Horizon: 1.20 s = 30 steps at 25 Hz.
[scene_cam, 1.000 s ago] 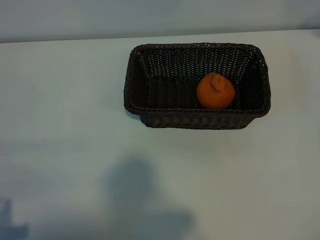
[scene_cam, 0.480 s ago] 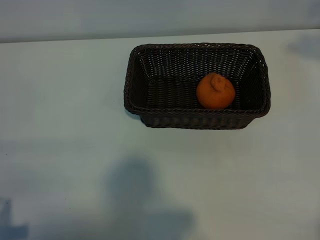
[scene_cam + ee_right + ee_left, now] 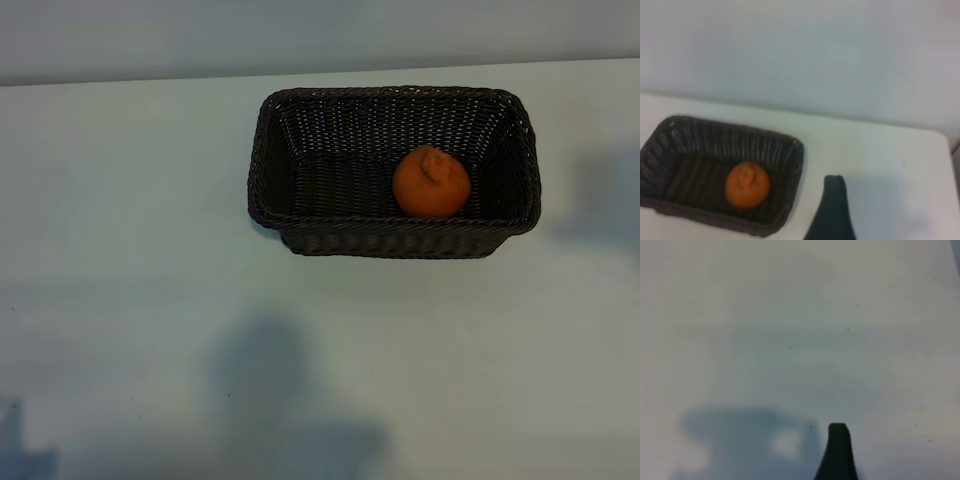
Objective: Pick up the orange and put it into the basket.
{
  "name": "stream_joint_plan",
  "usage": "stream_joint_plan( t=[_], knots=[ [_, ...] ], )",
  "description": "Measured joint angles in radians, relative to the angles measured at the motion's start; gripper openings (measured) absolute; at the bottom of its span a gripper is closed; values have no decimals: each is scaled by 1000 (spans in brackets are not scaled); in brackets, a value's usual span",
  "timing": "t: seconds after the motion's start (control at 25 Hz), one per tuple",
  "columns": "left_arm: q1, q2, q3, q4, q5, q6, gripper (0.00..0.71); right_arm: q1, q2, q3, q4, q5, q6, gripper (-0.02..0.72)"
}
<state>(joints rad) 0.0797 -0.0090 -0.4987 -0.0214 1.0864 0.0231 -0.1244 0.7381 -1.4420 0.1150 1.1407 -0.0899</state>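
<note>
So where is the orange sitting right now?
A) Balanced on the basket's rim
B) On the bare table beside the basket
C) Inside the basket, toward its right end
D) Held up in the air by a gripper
C: the orange rests on the floor of the basket, toward its right end in the exterior view, with nothing gripping it.

The basket (image 3: 394, 171) is sitting on the table (image 3: 120, 200), toward the far edge and right of the middle in the exterior view, with its long sides running left to right. The orange (image 3: 431, 182) is lying inside the basket, in its right half, nearer the front wall than the back one. A wall (image 3: 300, 35) is standing behind the table.
</note>
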Motion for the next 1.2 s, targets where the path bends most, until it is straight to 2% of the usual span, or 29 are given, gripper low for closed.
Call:
stream_joint_plan(
  t=[0.2, 0.32, 0.92, 1.04, 1.2],
  knots=[
    [0, 0, 0, 0, 0, -2, 592, 4, -157, 134, -76, -33, 6, 581],
    [0, 0, 0, 0, 0, -2, 592, 4, -250, 214, -93, -35, 7, 581],
    [0, 0, 0, 0, 0, -1, 592, 4, -705, 668, -95, -62, 41, 581],
    [0, 0, 0, 0, 0, -1, 592, 4, -747, 737, -94, -56, 44, 581],
    [0, 0, 0, 0, 0, -1, 592, 4, -747, 802, -94, -2, 45, 581]
  ],
)
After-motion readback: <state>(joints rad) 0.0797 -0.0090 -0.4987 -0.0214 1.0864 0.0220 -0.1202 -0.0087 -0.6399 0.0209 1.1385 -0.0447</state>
